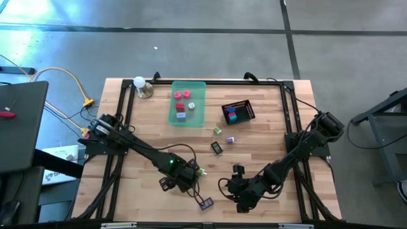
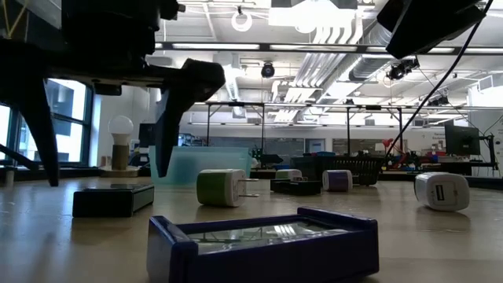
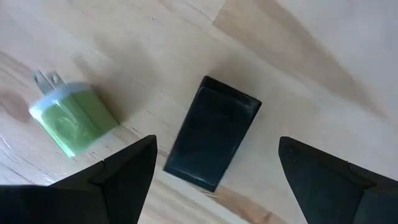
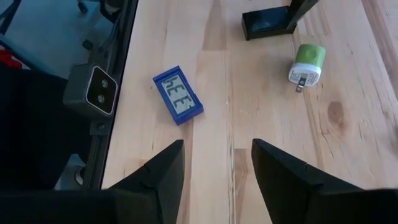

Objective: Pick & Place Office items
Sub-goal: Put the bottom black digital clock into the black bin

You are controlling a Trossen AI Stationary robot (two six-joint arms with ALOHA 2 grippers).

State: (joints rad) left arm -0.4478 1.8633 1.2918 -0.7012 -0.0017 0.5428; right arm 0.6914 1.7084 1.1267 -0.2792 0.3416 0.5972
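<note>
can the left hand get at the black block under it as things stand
Probably yes. The left hand is open and hangs over the black block, one finger on each side. The green plug lies off to one side, outside the fingers, and nothing covers the block.

I see a pale wooden table (image 3: 298, 74) with visible grain, a smooth matt black plastic block (image 3: 211, 134), a glossy green-and-white plastic plug (image 3: 71, 118), and a translucent green tray (image 1: 197, 89)
</note>
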